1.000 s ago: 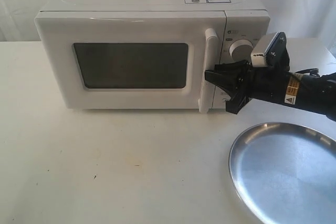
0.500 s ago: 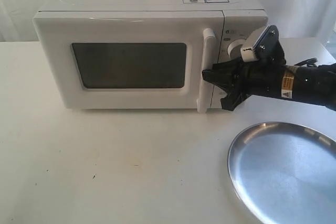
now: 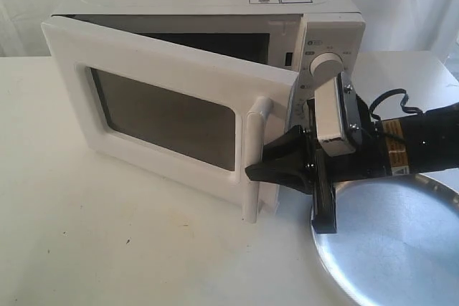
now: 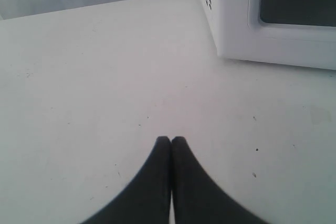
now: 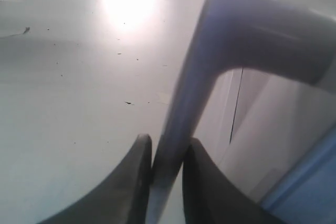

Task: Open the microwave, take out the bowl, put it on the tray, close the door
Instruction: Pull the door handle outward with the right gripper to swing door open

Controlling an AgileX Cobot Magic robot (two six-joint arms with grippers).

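The white microwave (image 3: 326,26) stands at the back of the table, and its door (image 3: 165,77) hangs partly swung out toward the front. My right gripper (image 3: 259,171) is shut on the door's vertical bar handle (image 3: 253,155); in the right wrist view the handle (image 5: 178,124) runs between the two black fingers (image 5: 137,171). The shiny silver tray (image 3: 391,245) lies at the front right, under my right arm. The bowl is hidden from every view. My left gripper (image 4: 171,140) is shut on nothing, hovering over bare table beside the microwave's corner (image 4: 226,24).
The upper dial (image 3: 326,66) shows on the control panel, just behind the right wrist camera housing (image 3: 333,116). A black cable (image 3: 391,102) loops behind the right arm. White table (image 3: 107,234) spreads out in front of the door.
The door has swung from shut to partly open. My right gripper has moved forward with the handle in it, and now overhangs the tray's left rim.
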